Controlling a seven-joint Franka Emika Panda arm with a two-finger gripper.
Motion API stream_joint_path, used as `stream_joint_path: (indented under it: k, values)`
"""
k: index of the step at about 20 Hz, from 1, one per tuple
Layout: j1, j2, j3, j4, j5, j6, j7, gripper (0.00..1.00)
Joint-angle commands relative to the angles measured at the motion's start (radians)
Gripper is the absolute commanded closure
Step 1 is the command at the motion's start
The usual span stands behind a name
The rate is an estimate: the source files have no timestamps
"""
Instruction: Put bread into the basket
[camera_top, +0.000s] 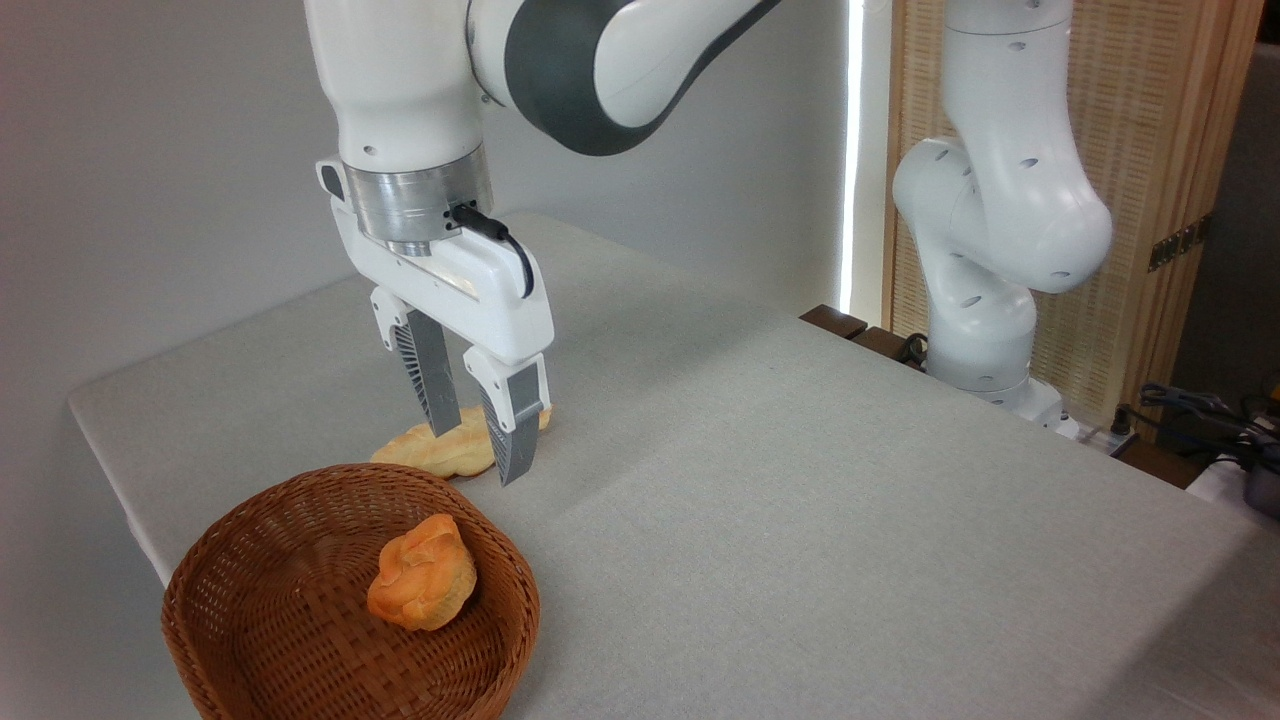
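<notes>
The bread lay flat on the bench near its left edge, just behind the basket, its long axis running roughly left to right. We saw our claw spread apart high above the bench, still in front of the loaf, not yet straddling it. An orange bun already sat in the basket.
</notes>
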Motion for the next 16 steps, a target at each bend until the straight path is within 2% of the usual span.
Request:
stream_joint_path:
  k: [1, 2, 7, 16]
  values:
    - [-0.01, -0.003, -0.024, -0.04, -0.016, -0.019, -0.049, 0.0]
    - [-0.013, -0.003, -0.044, -0.054, -0.031, -0.01, -0.048, 0.0]
    - [-0.016, 0.004, -0.113, -0.094, -0.031, 0.069, 0.004, 0.0]
    - [-0.016, 0.061, -0.243, -0.094, -0.031, 0.117, 0.039, 0.0]
